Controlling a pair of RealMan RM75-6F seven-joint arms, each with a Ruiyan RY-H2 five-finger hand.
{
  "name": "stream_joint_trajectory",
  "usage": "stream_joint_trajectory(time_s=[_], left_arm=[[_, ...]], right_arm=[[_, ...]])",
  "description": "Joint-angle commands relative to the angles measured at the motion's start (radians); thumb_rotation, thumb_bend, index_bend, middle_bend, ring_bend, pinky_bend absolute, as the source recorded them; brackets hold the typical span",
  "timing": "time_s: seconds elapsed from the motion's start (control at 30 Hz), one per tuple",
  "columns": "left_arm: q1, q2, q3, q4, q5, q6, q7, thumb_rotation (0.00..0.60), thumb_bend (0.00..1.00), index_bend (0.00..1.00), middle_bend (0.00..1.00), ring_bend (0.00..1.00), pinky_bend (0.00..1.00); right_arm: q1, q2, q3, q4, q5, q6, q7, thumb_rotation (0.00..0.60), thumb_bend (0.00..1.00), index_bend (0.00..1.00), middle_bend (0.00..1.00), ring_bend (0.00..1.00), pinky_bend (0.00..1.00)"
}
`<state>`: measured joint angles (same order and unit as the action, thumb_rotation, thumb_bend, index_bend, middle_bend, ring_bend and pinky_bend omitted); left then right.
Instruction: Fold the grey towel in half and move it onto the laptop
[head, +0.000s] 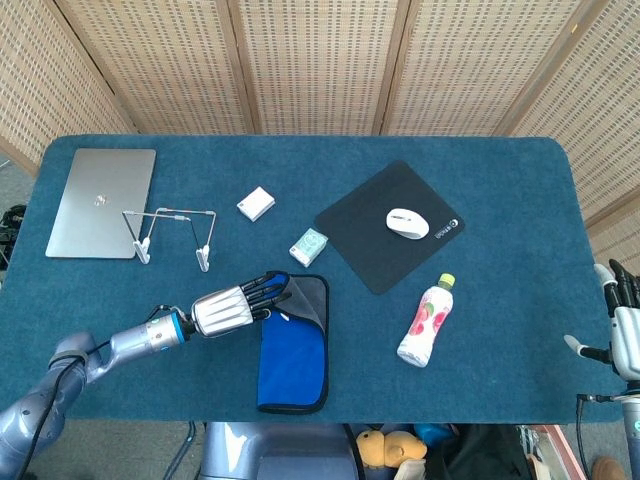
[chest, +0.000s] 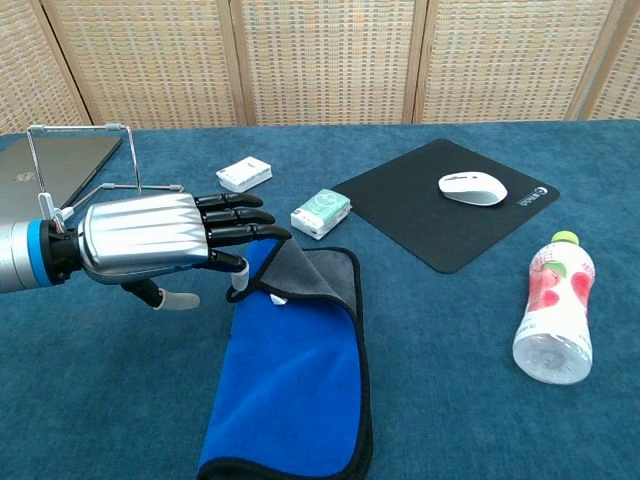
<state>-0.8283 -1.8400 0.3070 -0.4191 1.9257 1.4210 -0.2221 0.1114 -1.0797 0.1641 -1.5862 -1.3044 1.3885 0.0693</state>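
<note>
The towel (head: 295, 355) (chest: 290, 380) lies at the table's front middle, blue face up, its far end turned over to show a grey flap (head: 312, 300) (chest: 322, 275). My left hand (head: 233, 309) (chest: 160, 238) hovers at the towel's far left corner. Its fingers are stretched out, with the tips over the flap's edge, and it holds nothing. The closed silver laptop (head: 100, 202) (chest: 55, 160) sits at the far left. My right hand (head: 625, 328) hangs off the table's right edge with fingers apart; only the head view shows it.
A wire stand (head: 170, 232) (chest: 80, 130) stands between the laptop and the towel. A white box (head: 256, 203) (chest: 245, 173) and a green pack (head: 308, 246) (chest: 321, 213) lie beyond the towel. To the right are a black mouse pad (head: 375, 250), a mouse (head: 407, 222) and a lying bottle (head: 426, 320) (chest: 553, 310).
</note>
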Motion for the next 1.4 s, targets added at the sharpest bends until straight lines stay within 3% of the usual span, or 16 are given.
stream_joint_trajectory(time_s=[0.03,0.33,0.67,0.83,1.17,1.4], left_arm=[[0.002,-0.018,-0.001,0.018,0.003,-0.005,-0.004,0.600,0.32,0.39,0.00,0.00,0.00],[-0.003,-0.063,-0.010,0.055,-0.001,-0.023,-0.005,0.600,0.33,0.44,0.00,0.00,0.00],[-0.004,-0.083,-0.017,0.079,-0.005,-0.014,-0.013,0.600,0.41,0.49,0.00,0.00,0.00],[-0.004,-0.086,-0.021,0.086,-0.008,-0.005,-0.018,0.600,0.41,0.51,0.00,0.00,0.00],[-0.006,-0.094,-0.030,0.093,-0.017,0.003,-0.021,0.600,0.41,0.62,0.00,0.00,0.00],[-0.021,-0.096,-0.046,0.087,-0.026,0.010,-0.015,0.600,0.41,0.64,0.00,0.00,0.00]], right_arm=[[0.000,0.000,0.000,0.000,0.001,-0.001,0.000,0.600,0.00,0.00,0.00,0.00,0.00],[0.001,0.000,0.002,0.005,0.007,-0.004,0.006,0.600,0.00,0.00,0.00,0.00,0.00],[0.001,0.002,0.002,0.008,0.009,-0.008,0.012,0.600,0.00,0.00,0.00,0.00,0.00],[0.002,0.002,0.002,0.008,0.007,-0.009,0.013,0.600,0.00,0.00,0.00,0.00,0.00],[0.001,0.004,0.001,0.005,0.008,-0.010,0.013,0.600,0.00,0.00,0.00,0.00,0.00],[0.001,0.005,0.001,0.004,0.006,-0.009,0.017,0.600,0.00,0.00,0.00,0.00,0.00]])
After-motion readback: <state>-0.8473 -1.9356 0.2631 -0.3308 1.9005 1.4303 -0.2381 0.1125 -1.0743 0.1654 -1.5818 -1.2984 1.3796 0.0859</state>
